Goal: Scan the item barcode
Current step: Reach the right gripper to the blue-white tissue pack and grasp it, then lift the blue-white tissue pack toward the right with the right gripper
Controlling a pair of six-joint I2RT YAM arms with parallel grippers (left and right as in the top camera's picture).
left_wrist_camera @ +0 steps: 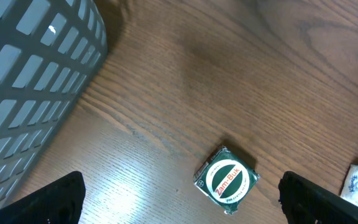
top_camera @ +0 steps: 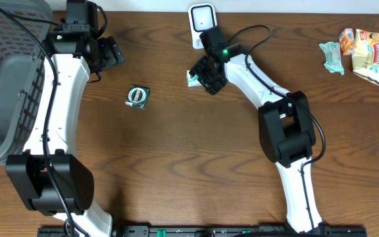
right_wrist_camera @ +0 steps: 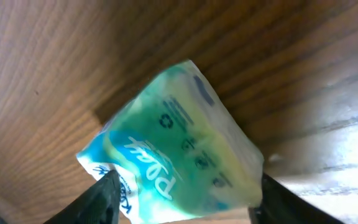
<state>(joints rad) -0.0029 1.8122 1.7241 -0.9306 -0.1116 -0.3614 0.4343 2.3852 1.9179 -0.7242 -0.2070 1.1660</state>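
Note:
A green-and-blue soft packet [right_wrist_camera: 179,146] lies on the wooden table just below the white barcode scanner [top_camera: 202,20]. My right gripper [right_wrist_camera: 182,202] is down over it, with one finger against each side of the packet, closed on it. From above, the packet [top_camera: 193,78] shows only as a sliver beside the right gripper [top_camera: 207,76]. A green Zam-Buk box [top_camera: 137,96] lies left of centre. My left gripper [top_camera: 110,52] hovers open up and to the left of that box [left_wrist_camera: 226,179], holding nothing.
A grey plastic basket [top_camera: 5,79] fills the left edge, close behind the left arm, and shows again in the left wrist view [left_wrist_camera: 30,81]. Several snack packets [top_camera: 357,49] lie at the far right. The right arm's cable loops near the scanner.

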